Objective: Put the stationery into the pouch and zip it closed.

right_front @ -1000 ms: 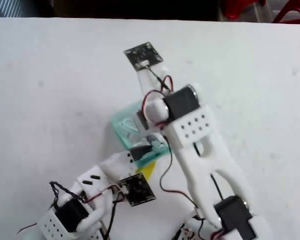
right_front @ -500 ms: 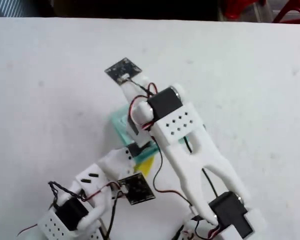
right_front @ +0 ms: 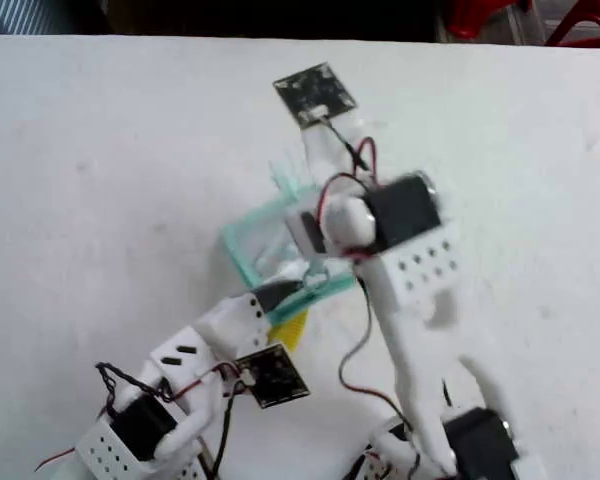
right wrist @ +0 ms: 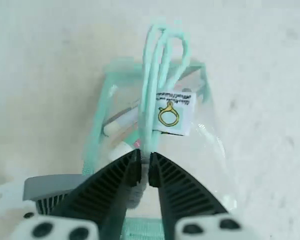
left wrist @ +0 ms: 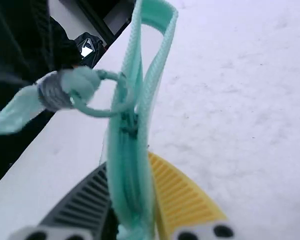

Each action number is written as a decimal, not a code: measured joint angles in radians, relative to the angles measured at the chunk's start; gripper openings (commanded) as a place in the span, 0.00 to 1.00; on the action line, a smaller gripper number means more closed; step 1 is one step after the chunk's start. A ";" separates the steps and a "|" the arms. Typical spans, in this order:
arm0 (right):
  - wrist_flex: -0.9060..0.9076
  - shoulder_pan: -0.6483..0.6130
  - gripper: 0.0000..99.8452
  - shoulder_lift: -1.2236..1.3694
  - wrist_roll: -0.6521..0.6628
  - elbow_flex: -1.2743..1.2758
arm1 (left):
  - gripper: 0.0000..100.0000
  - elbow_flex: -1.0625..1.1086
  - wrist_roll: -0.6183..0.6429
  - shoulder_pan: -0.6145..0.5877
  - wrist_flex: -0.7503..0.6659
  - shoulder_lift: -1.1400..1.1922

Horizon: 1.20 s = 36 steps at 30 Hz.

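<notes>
Mint-green trim frames the clear plastic pouch [right_front: 255, 245], which lies near the middle of the white table [right_front: 100, 150]. From above I can see little of it. The right arm's wrist, with its motor and looping red and black wires, lies across one side. The left arm's wrist covers the near corner.

Through the right wrist camera, the stationery [right wrist: 122, 125] shows inside the pouch as pale, pen-like shapes with a pink spot. I cannot tell the pieces apart through the plastic.

My right gripper [right wrist: 144, 157] has its black ribbed fingers pinched tight on a mint cord [right wrist: 157, 60]. The cord loops out beyond the fingertips, over the pouch.

My left gripper [left wrist: 129, 162], with one grey finger and one yellow, is clamped on the pouch's zip edge, which stands up between the fingers. Just beyond them a mint zip pull ring [left wrist: 97, 102] hangs off the zip. It is knotted to a strap that runs out of the picture beside a dark, blurred shape.

A small square tag [right wrist: 174, 112] hangs on the cord. It bears a yellow drawing of a clasp under a line of print too small to read.
</notes>
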 measured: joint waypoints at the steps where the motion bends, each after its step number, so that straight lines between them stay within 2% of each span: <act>1: 0.000 -0.005 0.02 -0.035 -0.002 -0.002 | 0.02 0.000 0.000 0.000 0.000 0.000; 6: 0.000 -0.014 0.02 -0.189 -0.003 -0.003 | 0.02 0.000 0.000 0.000 0.000 0.002; 10: 0.000 -0.014 0.03 -0.261 -0.003 -0.003 | 0.02 0.000 0.046 -0.002 0.000 0.002; 16: 0.000 -0.015 0.23 -0.115 -0.021 0.020 | 0.02 0.000 0.061 -0.002 0.000 0.002; 19: 0.000 -0.015 0.22 0.043 -0.097 0.025 | 0.02 0.000 0.061 -0.002 0.000 0.002; 22: 0.000 -0.020 0.22 0.178 -0.101 0.028 | 0.02 0.000 0.061 -0.002 0.000 0.002; 29: 0.003 -0.155 0.22 0.238 0.048 0.081 | 0.02 0.020 0.009 -0.002 -0.028 0.000; 33: 0.003 -0.110 0.16 0.238 0.069 0.138 | 0.02 0.032 0.006 0.000 -0.034 0.000; 36: 0.002 -0.054 0.04 0.244 0.138 0.204 | 0.02 0.032 0.006 0.002 -0.034 0.014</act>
